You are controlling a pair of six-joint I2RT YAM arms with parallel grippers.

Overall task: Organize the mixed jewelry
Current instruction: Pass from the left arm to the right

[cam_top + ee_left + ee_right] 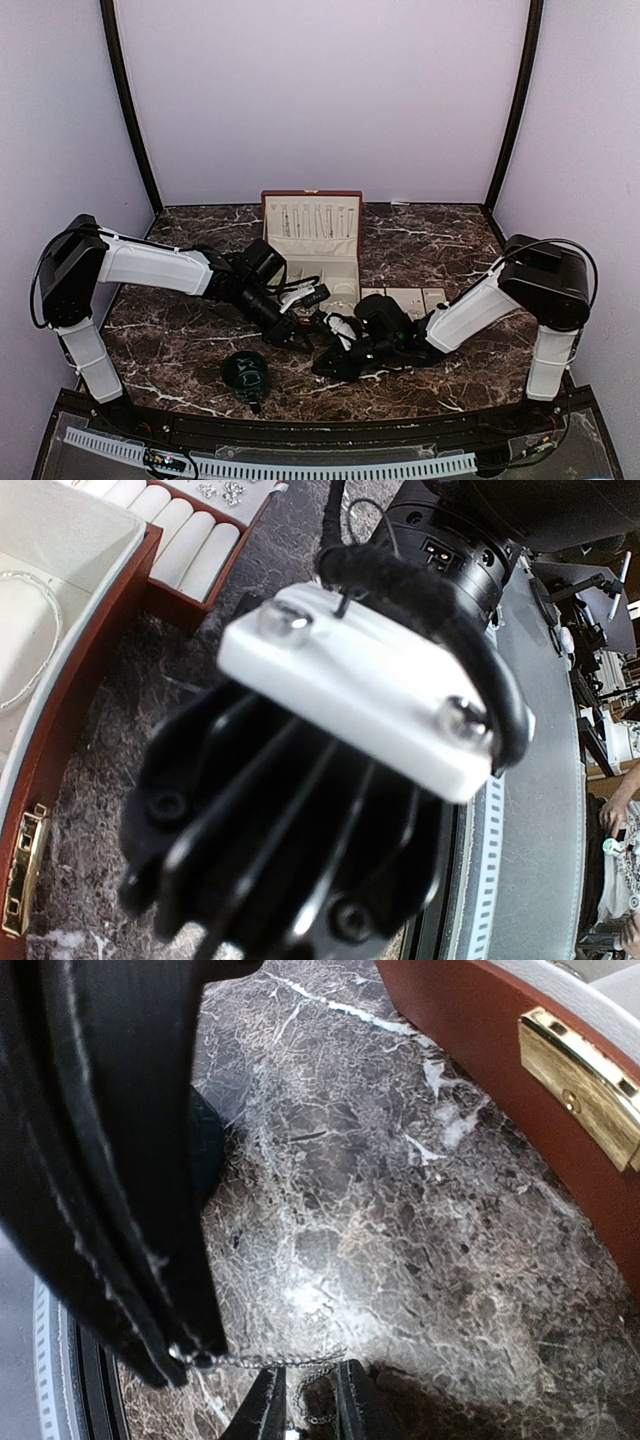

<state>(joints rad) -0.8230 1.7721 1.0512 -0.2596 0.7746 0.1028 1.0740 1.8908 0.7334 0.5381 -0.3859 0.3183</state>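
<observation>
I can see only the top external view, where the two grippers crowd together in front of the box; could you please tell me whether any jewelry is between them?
Observer: Yes. The right wrist view shows a thin chain running from a black fingertip over the marble table.
Operator: Where does its far end go?
Observer: Toward two dark tips at the bottom edge. The left arm's fingers grip the chain.
Operator: Is anything in the box?
Observer: The left wrist view shows a second chain curled on the cream padding inside the box.
</observation>
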